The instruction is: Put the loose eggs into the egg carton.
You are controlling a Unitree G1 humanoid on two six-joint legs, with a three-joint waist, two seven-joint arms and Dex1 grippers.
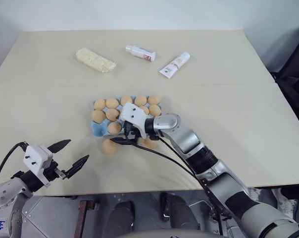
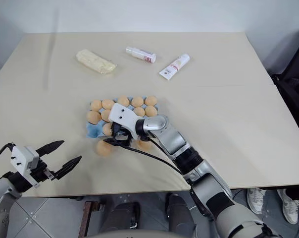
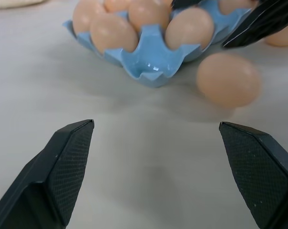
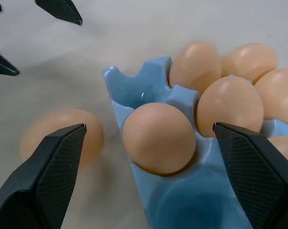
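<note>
The light blue egg carton (image 1: 97, 130) sits mid-table with several tan eggs in its cups; its near-left corner cup (image 4: 134, 90) is bare. One loose egg (image 1: 109, 146) lies on the table just off that corner, also seen as the loose egg (image 3: 228, 78). A second egg (image 1: 148, 144) rests by the carton's near edge, partly hidden by my right arm. My right gripper (image 1: 122, 139) hovers open over the carton's near-left corner, pointing left, its fingers spanning an egg seated in a cup (image 4: 158, 136). My left gripper (image 1: 70, 156) stands open and empty near the table's front-left edge, facing the carton.
At the back of the table lie a pale yellow lumpy block (image 1: 95, 60), a small white bottle (image 1: 140, 52) and a white tube (image 1: 174, 65). The table's front edge (image 1: 139, 188) runs just behind my left gripper.
</note>
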